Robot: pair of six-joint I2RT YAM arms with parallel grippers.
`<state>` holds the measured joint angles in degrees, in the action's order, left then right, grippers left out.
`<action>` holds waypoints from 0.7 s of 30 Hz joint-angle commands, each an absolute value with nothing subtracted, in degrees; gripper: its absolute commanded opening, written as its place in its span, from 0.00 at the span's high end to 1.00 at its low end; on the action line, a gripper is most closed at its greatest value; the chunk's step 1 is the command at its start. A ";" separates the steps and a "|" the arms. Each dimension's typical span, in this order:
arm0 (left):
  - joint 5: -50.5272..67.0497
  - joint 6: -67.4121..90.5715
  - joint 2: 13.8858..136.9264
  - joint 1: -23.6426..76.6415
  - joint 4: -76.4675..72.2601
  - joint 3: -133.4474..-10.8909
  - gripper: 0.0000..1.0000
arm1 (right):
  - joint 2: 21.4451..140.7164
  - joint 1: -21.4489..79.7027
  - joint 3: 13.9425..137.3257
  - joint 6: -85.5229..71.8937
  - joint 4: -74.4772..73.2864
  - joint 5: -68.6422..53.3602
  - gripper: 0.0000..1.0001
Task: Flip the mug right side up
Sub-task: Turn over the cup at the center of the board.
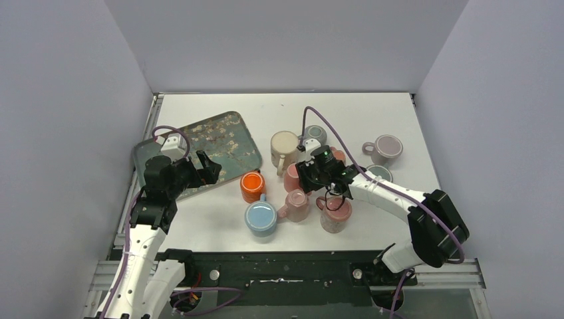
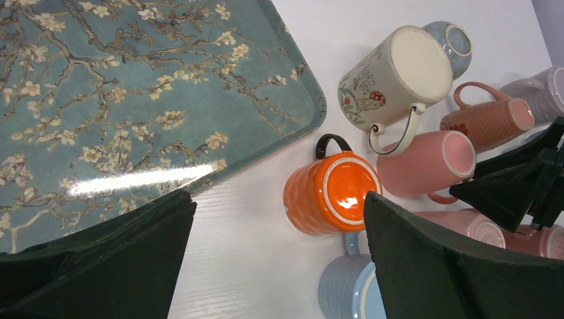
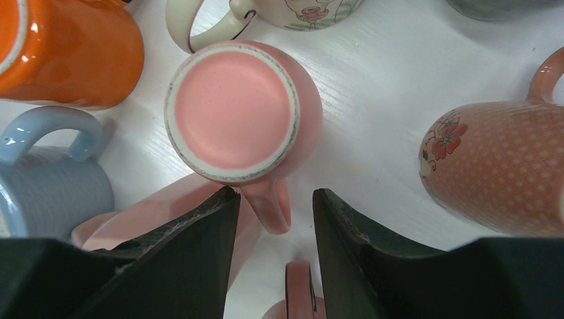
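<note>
A: While the pink mug [image 3: 233, 109] sits upside down on the table [image 3: 372, 86], where's the right gripper [image 3: 276, 197]?
B: Part-open, fingers [image 3: 193, 259] either side of its handle [image 3: 269, 206], not clamping. Left gripper [image 2: 279, 199] gapes wide, empty.

Left arm [image 1: 147, 219] bent, jaws wide, right arm [image 1: 386, 193] outstretched, jaws narrowly parted

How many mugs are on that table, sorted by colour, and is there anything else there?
Pink or coral mugs: 4
Orange mug: 1
Blue mug: 1
Cream mug: 1
Grey or lilac mugs: 3
Flowered tray: 1
Total: 11
</note>
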<state>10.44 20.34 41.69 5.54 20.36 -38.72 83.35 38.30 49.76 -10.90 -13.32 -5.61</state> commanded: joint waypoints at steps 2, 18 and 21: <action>9.95 19.69 41.15 5.80 18.55 -39.24 0.03 | 84.44 38.91 49.29 -10.24 -9.63 -5.35 0.57; 9.76 19.76 40.98 5.74 18.65 -39.24 0.03 | 80.05 39.20 45.40 -14.28 -9.28 2.56 0.80; 9.81 19.68 41.00 5.65 18.64 -39.24 0.03 | 78.74 39.19 44.83 -16.14 -10.45 5.74 0.82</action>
